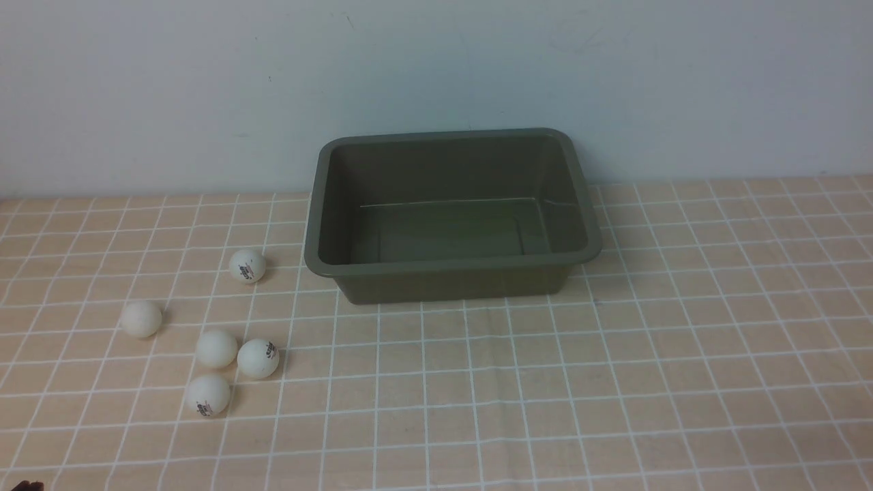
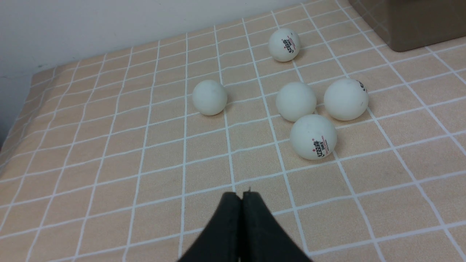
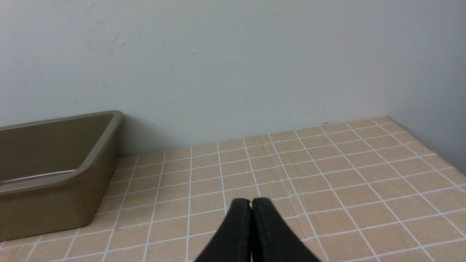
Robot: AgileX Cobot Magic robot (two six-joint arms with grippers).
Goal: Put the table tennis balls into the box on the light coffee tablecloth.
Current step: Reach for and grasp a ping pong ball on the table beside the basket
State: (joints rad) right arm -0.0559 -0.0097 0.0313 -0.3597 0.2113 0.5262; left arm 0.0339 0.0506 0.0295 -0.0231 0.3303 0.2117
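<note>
Several white table tennis balls lie on the light coffee tablecloth at the left: one ball near the box, one farthest left, and a cluster of three. They show in the left wrist view, the nearest ball ahead of my left gripper, which is shut and empty. The olive-grey box stands empty at the back centre; its corner shows in the right wrist view. My right gripper is shut and empty, over bare cloth beside the box.
A pale wall runs close behind the box. The cloth's left edge and far right corner drop off. A dark bit of the left arm shows at the front view's bottom left corner.
</note>
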